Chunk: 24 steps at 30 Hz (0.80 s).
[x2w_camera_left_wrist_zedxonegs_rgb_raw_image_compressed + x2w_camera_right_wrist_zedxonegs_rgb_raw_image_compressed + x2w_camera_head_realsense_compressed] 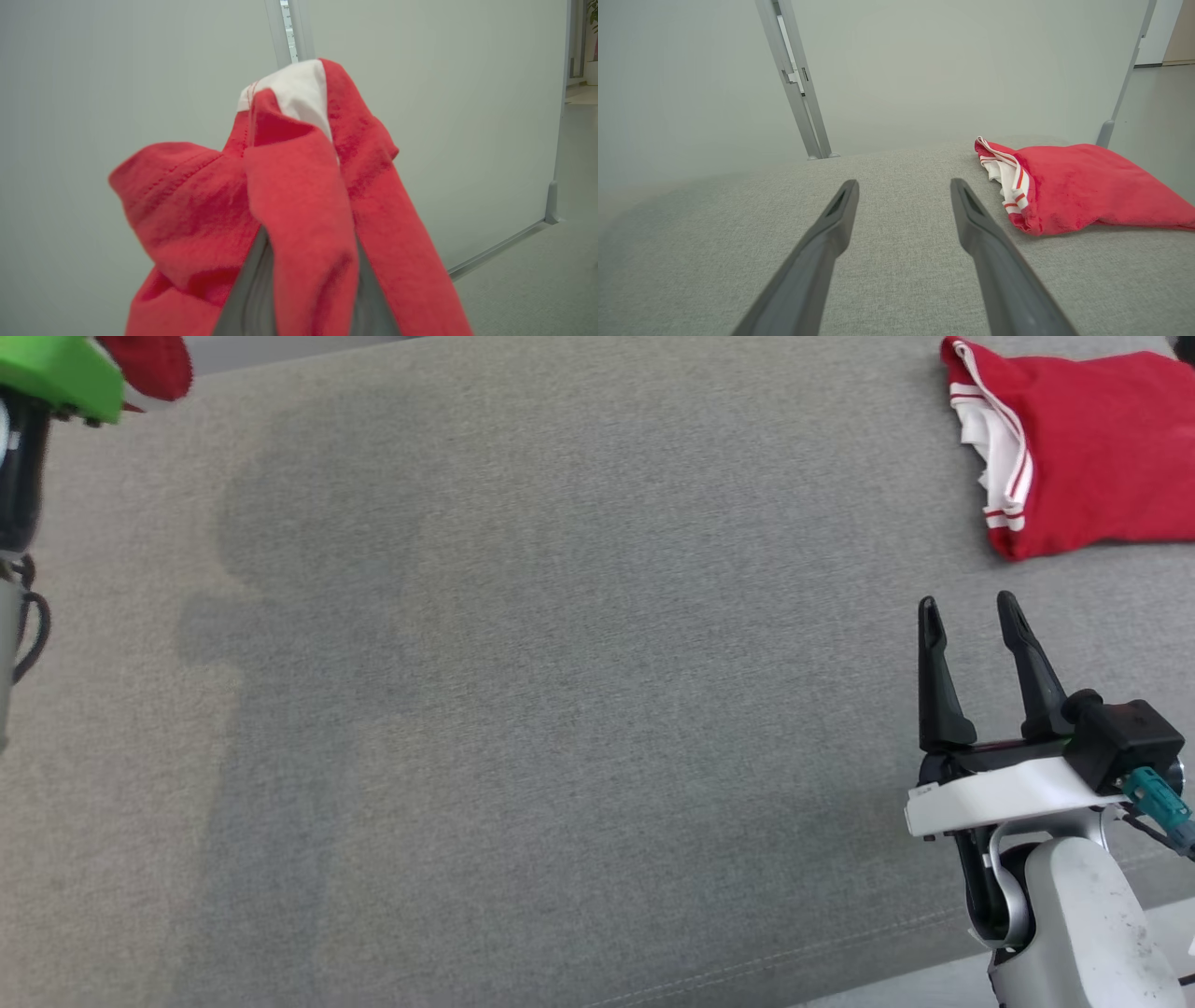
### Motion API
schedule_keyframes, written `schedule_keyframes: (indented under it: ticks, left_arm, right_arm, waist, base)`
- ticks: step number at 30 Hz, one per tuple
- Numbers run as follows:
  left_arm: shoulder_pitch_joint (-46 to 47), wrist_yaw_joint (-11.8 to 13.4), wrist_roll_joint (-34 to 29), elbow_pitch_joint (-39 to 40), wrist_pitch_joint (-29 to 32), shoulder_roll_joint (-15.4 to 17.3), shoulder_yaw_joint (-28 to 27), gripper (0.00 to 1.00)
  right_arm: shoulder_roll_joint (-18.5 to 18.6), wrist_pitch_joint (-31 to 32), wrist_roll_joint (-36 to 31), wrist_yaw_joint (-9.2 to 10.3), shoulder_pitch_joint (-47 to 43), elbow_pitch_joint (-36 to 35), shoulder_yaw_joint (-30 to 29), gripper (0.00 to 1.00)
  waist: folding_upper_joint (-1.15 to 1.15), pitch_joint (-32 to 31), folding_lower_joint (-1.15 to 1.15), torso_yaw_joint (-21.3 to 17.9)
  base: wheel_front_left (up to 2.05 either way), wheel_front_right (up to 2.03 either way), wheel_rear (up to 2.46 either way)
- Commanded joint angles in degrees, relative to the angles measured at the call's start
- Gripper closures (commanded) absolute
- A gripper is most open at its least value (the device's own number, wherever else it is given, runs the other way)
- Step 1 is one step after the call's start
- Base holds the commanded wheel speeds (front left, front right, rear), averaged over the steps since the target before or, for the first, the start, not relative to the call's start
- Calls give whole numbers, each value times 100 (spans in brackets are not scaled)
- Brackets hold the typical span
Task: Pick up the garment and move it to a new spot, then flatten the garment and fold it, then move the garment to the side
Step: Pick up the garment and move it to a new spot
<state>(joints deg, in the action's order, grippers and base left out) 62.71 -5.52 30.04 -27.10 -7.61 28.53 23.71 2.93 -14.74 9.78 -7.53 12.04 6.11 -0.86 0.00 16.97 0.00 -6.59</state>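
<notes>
- The right gripper [967, 605] hovers over the near right corner of the grey surface [560, 709], its two fingers spread wide with nothing between them and pointing toward the far edge.
- The middle of the surface, from the near edge to the far edge, has nothing lying on it; it looks like the natural new spot for the cloth.
- The left gripper [301, 196] is raised above the far left corner. Its fingers are pinched together on the red garment [196, 205], which drapes over them in bunched folds with a patch of white trim at the top, and hangs clear of the surface.
- A second red garment [1092, 457], with white striped trim, lies in a compact folded shape at the far right corner, well apart from both grippers.
- The step in hand appears to be carrying the held garment to its new spot. To do it well, the left arm should probably bring it over the bare middle, let the hanging end touch down first, then draw it along so that it spreads rather than heaps. The right gripper is ready to take a free edge.
- The landing should stay well apart from the cloth in the far right corner.
- Count: two red garments, one held and one lying; two grippers.
</notes>
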Motion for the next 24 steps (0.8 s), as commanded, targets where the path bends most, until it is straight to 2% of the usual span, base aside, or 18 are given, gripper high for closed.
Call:
schedule_keyframes:
  ticks: [1, 11, 16, 24]
  left_arm:
    - [43, 16, -72, 122, 68, -69, 79, 100]
    - [-514, 2, -135, 739, 453, -606, 817, 100]
    - [-1057, 26, -68, 575, 328, -902, 1113, 100]
    - [-1952, -58, 62, -132, -3, -1469, 1659, 100]
  right_arm:
    - [-1, -42, 58, 9, -23, 35, 26, 0]
    - [-2, -46, 447, 9, 1, -27, 146, 0]
    - [-2, -45, 558, 9, -34, -49, 201, 0]
    - [-2, -46, 652, 9, 3, -26, 299, 0]
  waist:
    - [0, -168, 0, -379]
    - [0, -55, 0, -896]
    - [0, 0, 0, -992]
    - [0, 37, 0, -1017]
  base:
    - [0, 0, 0]
    - [0, 0, 0]
    - [0, 0, 0]
    - [0, 0, 0]
